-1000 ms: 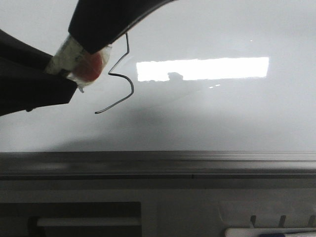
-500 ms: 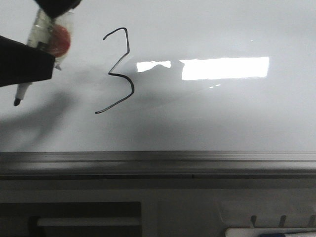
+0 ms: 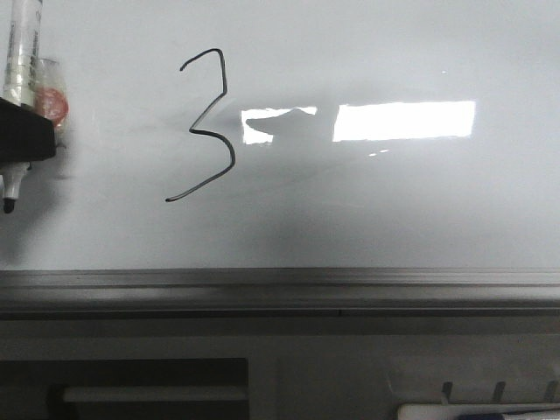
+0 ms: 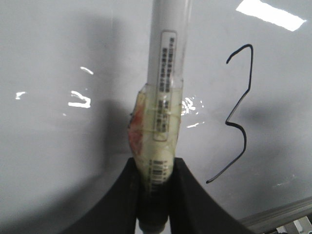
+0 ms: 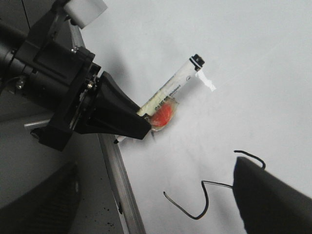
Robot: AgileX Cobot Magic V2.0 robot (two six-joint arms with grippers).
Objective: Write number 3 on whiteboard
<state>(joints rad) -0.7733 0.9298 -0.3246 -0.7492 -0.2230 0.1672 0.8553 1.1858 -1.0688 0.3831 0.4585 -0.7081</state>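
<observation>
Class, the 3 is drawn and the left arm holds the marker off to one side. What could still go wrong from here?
1. The marker in the left end effector has its bare tip pointing down along the whiteboard; any dip might leave a stray mark.
2. The number 3 may be wet; the right end effector's finger overlaps it in the right wrist view and might smear it, though contact cannot be judged.
</observation>
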